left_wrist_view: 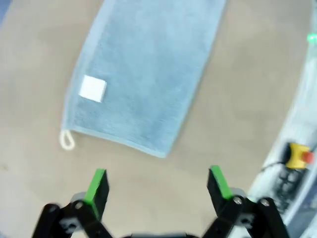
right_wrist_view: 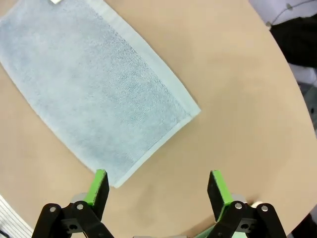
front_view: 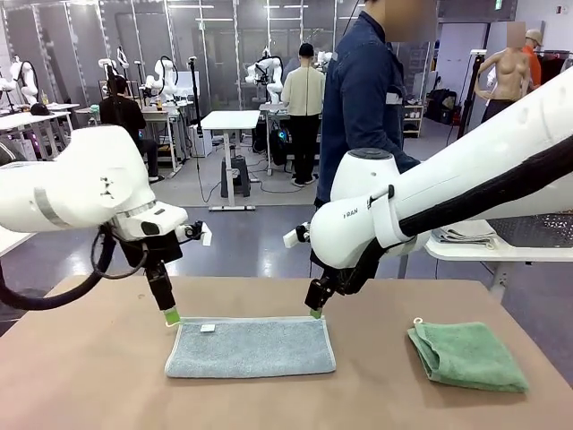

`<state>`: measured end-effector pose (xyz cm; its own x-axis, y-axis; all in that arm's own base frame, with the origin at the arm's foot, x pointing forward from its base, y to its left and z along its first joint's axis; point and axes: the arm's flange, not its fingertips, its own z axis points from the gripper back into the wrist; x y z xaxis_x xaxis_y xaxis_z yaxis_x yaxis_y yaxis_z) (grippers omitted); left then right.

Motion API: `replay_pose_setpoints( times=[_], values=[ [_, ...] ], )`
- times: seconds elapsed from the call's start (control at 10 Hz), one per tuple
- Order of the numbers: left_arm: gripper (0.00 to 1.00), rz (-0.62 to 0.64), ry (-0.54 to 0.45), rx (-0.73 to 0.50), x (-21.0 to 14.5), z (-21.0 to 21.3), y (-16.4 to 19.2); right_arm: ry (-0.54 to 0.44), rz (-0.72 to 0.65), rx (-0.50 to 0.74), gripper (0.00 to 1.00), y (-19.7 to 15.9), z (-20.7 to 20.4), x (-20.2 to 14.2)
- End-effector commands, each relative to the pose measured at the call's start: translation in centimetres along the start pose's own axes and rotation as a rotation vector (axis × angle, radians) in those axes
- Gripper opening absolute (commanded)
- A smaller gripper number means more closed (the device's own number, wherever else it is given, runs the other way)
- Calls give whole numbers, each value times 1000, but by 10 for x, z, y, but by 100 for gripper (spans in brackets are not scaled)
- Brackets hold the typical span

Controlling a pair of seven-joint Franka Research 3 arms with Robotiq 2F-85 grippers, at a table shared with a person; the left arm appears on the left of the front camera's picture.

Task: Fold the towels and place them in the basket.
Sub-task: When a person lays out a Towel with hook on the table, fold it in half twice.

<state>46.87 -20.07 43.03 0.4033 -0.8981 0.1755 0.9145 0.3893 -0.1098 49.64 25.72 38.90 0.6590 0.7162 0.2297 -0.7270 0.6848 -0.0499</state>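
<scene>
Folded green towel (front_view: 467, 356) right of flat blue-grey towel (front_view: 251, 348)

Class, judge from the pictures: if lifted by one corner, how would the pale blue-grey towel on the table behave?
The blue-grey towel lies limp and flat against the table, so it would probably droop, not hold shape. Thin cloth, so likely light. Its fuzzy terry pile should resist slipping when pinched.

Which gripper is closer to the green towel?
Right. The right gripper is by the blue towel, at the end nearest the green towel; the left gripper, the opposite end.
</scene>
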Motion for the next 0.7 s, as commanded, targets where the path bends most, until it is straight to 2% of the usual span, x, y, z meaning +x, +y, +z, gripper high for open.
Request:
replay_pose_setpoints(
  times=[0.0,0.1,0.5,0.6],
  values=[
    [100,-15,-8,13,9,-14,15,-21,-41,40,100,12,5,-6],
    [100,-15,-8,13,9,-14,15,0,0,0,100,0,0,0],
    [100,3,-2,0,4,-16,10,-3,-21,9,100,5,3,-3],
    [100,-32,-23,53,9,15,1,-38,-168,15,100,4,5,-5]
  ],
)
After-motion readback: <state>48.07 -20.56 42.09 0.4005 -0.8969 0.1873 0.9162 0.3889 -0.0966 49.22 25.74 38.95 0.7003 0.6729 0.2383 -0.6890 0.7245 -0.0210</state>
